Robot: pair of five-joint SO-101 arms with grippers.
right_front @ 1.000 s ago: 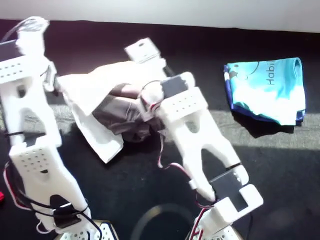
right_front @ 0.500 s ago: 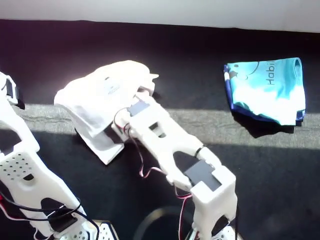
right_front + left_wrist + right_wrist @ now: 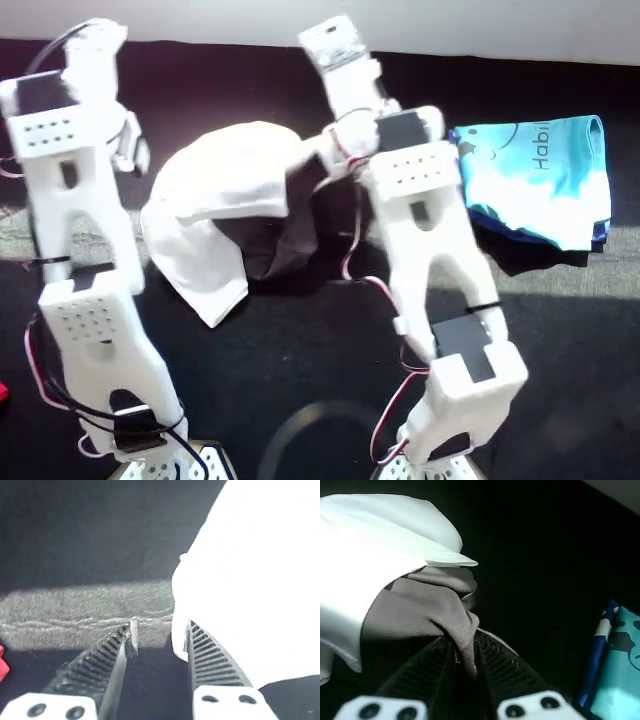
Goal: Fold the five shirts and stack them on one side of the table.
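- Lying in a loose, rounded heap, the white shirt [image 3: 225, 190] is found between the two arms, left of the middle of the desk [image 3: 250, 400] and toward its far edge.
- The right pincer [image 3: 465, 647] is closed narrowly on a fold of a separate grey cloth. The pinched cloth is pulled up out of the heap, from under the white shirt.
- In the high view, this held fold is seen at the right-hand end of the heap, raised off the desk, while the white shirt is draped down to the dark surface.
- The left pincer [image 3: 160, 632] is held low over the desk at the left-hand side of the heap, with its jaws a little apart and nothing gripped. The shirt's bright edge is seen just beside one of its fingers [image 3: 207, 652].
- The teal shirt [image 3: 530, 180] is laid folded near the far edge on the right side of the desk, well apart from the white shirt.
- A red object [image 3: 2, 662] is glimpsed at the left edge of the desk. What it is cannot be told.
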